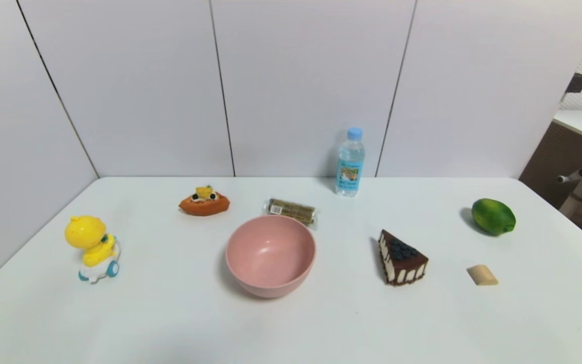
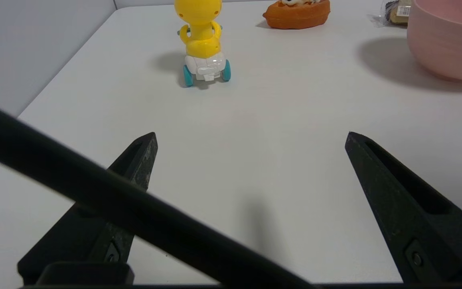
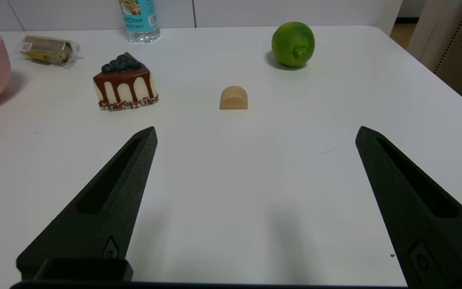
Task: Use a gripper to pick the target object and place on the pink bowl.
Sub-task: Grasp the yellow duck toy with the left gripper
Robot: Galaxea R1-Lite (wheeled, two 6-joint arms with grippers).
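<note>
Pre-grasp, nothing picked yet. Yellow duck toy (image 1: 93, 247) upright near table's left edge, well apart from pink bowl (image 1: 271, 255) at centre. Left gripper (image 2: 251, 138) spread wide, empty, duck ahead. Right gripper (image 3: 255, 134) spread wide, idle. Next: left arm advances, straddles duck body.

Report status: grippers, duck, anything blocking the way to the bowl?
Left gripper open, empty; right gripper open, empty, parked. Duck upright on the table's left, untouched. Pink bowl empty, path clear.
</note>
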